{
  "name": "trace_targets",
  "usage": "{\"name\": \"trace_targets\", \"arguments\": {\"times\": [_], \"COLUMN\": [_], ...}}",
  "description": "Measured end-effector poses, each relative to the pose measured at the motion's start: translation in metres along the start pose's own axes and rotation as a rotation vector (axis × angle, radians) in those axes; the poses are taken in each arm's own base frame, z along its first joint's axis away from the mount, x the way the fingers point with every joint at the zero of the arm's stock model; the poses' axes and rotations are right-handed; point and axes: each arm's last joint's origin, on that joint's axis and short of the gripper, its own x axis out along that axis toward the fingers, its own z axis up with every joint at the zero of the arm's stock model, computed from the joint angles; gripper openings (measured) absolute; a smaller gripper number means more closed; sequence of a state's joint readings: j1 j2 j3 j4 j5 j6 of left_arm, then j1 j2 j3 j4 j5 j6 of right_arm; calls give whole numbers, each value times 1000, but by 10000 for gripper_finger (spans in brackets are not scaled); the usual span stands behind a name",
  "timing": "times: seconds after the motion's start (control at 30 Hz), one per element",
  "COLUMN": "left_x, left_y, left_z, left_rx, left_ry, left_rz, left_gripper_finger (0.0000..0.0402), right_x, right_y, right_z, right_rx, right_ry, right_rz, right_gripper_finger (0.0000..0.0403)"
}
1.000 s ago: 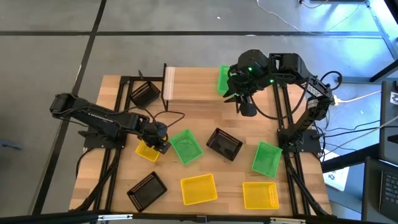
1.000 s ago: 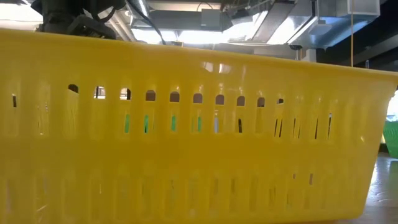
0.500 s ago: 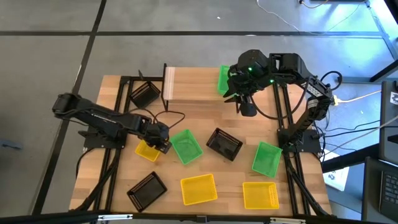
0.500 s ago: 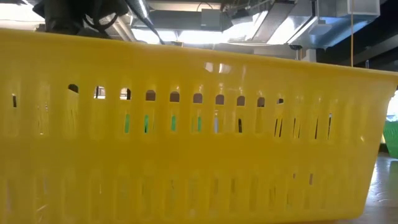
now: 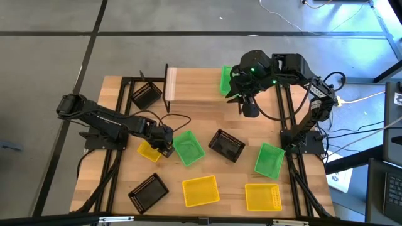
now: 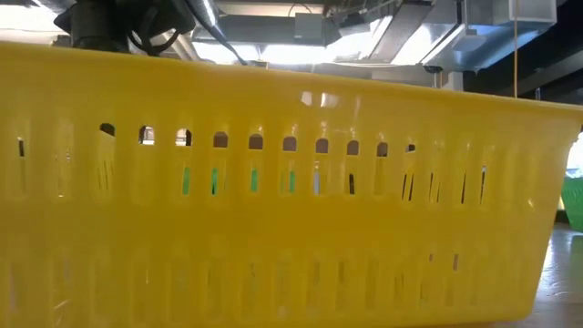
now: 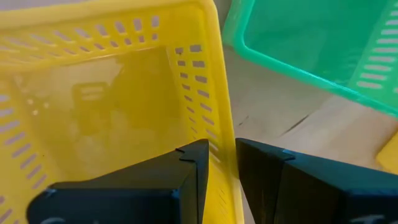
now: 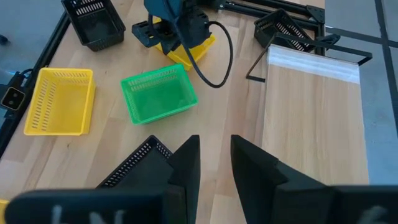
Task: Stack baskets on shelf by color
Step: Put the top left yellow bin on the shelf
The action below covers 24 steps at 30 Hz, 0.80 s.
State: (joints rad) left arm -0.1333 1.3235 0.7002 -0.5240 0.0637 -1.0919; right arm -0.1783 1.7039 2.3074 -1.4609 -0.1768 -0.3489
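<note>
I've got the left gripper (image 5: 166,147) down at the small yellow basket (image 5: 149,151) on the table's left-centre; in the left wrist cam its two fingers (image 7: 193,168) straddle that basket's side wall (image 7: 217,106), one inside, one outside, gap narrow, wall betw. them, but it's still part open, not closed onto the rim. Just beside it lies a green basket (image 5: 188,148), also seen close in the wrist cam (image 7: 311,43). Right gripper (image 5: 249,107) hangs over the table's far side by the shelf (image 5: 195,91), whose light plank top shows in the right wrist cam (image 8: 311,118); its fingers (image 8: 186,162) stand a little apart w/ nothing betw. them. A green basket (image 5: 225,80) sits at the shelf's right end; whether on the plank or tilted against it I can't tell. A black basket (image 5: 146,95) sits left of the shelf. Others on the table: black (image 5: 226,145) at centre, green (image 5: 270,159) to its right, black (image 5: 148,191), yellow (image 5: 200,190) and yellow (image 5: 263,196) along the near edge. Low cam is filled by a yellow basket wall (image 6: 273,210). No labels, brands or writing readable anywhere.
</note>
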Motion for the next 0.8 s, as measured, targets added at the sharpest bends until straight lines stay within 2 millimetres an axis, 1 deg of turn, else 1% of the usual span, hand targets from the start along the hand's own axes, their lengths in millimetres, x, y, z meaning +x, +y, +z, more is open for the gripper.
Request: {"name": "trace_targets", "arguments": {"times": [0.17,0.23,0.37,0.53,0.6,0.8], "left_x": [2,3,4,0,-6,-42], "left_y": [0,0,0,0,-3,-9], "left_z": [0,0,0,5,7,13], "left_rx": [1,-4,-11,-18,8,100], "left_ry": [9,24,44,93,115,149], "left_rz": [3,0,-8,-30,-36,19], "left_gripper_finger": [63,49,10,3,2,1], "right_x": [0,0,0,0,0,0], "right_y": [0,0,0,-1,-1,-1], "right_z": [0,0,0,1,1,2], "right_rx": [0,0,0,0,-2,-3], "right_ry": [0,0,-1,-7,-14,-21], "right_rz": [0,0,-1,-6,-9,-12], "right_gripper_finger": [90,90,90,90,90,90]}}
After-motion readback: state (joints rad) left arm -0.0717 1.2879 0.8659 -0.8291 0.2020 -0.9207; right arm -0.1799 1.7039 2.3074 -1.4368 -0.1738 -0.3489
